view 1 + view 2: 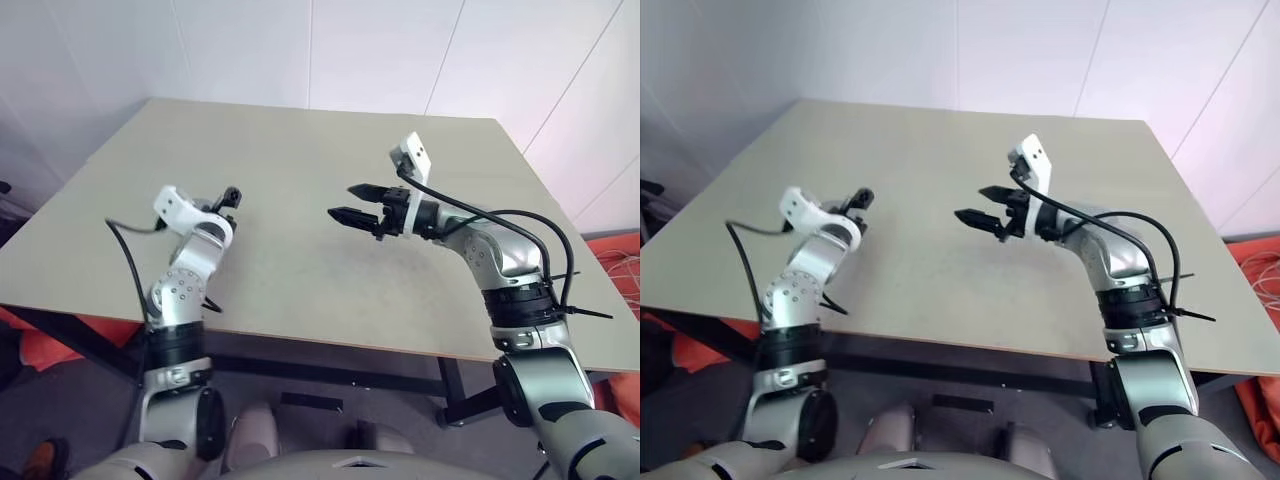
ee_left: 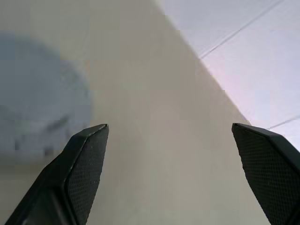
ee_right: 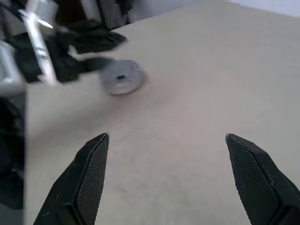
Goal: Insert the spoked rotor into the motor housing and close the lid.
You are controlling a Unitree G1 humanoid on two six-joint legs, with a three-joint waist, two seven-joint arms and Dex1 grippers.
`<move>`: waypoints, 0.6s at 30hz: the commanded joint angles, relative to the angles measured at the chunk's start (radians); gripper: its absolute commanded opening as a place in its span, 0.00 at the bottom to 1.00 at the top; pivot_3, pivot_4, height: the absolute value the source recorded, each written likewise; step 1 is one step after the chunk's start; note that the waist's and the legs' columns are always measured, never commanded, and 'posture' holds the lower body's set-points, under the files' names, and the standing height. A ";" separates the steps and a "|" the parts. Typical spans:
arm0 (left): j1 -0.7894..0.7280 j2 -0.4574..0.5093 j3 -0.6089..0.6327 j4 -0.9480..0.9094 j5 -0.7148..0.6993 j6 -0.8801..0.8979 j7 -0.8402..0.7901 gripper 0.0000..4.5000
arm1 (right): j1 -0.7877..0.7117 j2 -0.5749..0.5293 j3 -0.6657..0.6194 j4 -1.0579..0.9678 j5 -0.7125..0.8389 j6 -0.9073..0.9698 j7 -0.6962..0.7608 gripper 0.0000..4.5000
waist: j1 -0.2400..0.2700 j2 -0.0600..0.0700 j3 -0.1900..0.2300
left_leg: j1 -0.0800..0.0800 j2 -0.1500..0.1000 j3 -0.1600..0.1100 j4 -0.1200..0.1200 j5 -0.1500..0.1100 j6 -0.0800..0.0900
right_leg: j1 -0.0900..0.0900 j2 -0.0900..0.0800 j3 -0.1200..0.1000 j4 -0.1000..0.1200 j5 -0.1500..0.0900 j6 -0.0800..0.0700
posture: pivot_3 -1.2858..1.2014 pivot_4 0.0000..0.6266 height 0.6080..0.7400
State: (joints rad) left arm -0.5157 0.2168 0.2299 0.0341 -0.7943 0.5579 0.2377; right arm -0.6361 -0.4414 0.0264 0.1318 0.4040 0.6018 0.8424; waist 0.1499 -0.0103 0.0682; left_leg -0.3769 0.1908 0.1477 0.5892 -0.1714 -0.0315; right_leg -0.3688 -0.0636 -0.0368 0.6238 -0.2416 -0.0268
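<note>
Both claws hover over the beige bench with nothing held. The left claw is spread wide, its two black fingers far apart with bare bench between them. The right claw is spread wide too, pointing across toward the left one. In the right wrist view a round grey disc with a dark centre lies flat on the bench ahead of the right claw, just beside the left claw's fingers; which task part it is cannot be told.
</note>
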 commanded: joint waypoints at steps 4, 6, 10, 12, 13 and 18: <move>-0.052 0.157 -0.144 0.079 0.211 -0.193 -0.482 0.99 | 0.070 -0.043 -0.069 0.063 -0.069 -0.218 -0.017 1.00 | 0.000 0.001 -0.001 | -0.001 -0.002 0.001 0.000 0.000 0.001 | 0.000 -0.002 0.001 0.000 -0.002 -0.003 | 0.52 0.00 1.00; -0.048 0.212 -0.175 0.150 0.274 -0.277 -0.641 0.99 | 0.088 -0.059 -0.070 0.077 -0.078 -0.258 0.003 1.00 | -0.003 0.002 -0.001 | -0.001 -0.003 0.001 0.000 -0.001 0.001 | -0.001 -0.003 0.002 0.000 -0.002 -0.004 | 0.52 0.00 1.00; -0.048 0.277 -0.165 0.263 0.305 -0.358 -0.863 0.99 | 0.105 -0.090 -0.060 0.111 -0.091 -0.311 0.049 1.00 | -0.022 0.003 -0.001 | 0.000 -0.002 0.002 -0.001 -0.001 0.001 | -0.002 -0.002 0.001 0.001 -0.002 -0.004 | 0.52 0.00 1.00; -0.038 0.306 -0.152 0.298 0.299 -0.389 -0.979 0.99 | 0.114 -0.098 -0.051 0.118 -0.085 -0.325 0.088 1.00 | -0.027 0.003 -0.001 | 0.000 -0.002 0.002 -0.001 -0.001 0.001 | -0.002 -0.002 0.001 0.001 -0.001 -0.005 | 0.52 0.00 1.00; -0.035 0.313 -0.140 0.316 0.295 -0.397 -1.009 0.99 | 0.116 -0.099 -0.048 0.121 -0.079 -0.322 0.103 1.00 | -0.028 0.003 -0.001 | 0.000 -0.002 0.002 -0.001 -0.001 0.001 | -0.002 -0.002 0.002 0.000 -0.001 -0.006 | 0.52 0.00 1.00; 0.016 0.346 -0.127 0.357 0.325 -0.451 -1.138 0.99 | 0.122 -0.082 -0.029 0.146 -0.100 -0.340 0.122 1.00 | -0.026 0.003 -0.001 | 0.001 -0.001 0.003 -0.001 -0.001 0.002 | -0.001 -0.002 0.001 0.001 -0.001 -0.007 | 0.52 0.00 1.00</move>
State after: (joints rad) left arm -0.5085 0.5453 0.0828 0.3898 -0.4870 0.1452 -0.8596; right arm -0.4996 -0.5254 -0.0025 0.2762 0.3079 0.2907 0.9583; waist 0.1236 -0.0070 0.0673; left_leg -0.3755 0.1898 0.1504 0.5880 -0.1724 -0.0291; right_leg -0.3700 -0.0661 -0.0353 0.6245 -0.2422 -0.0344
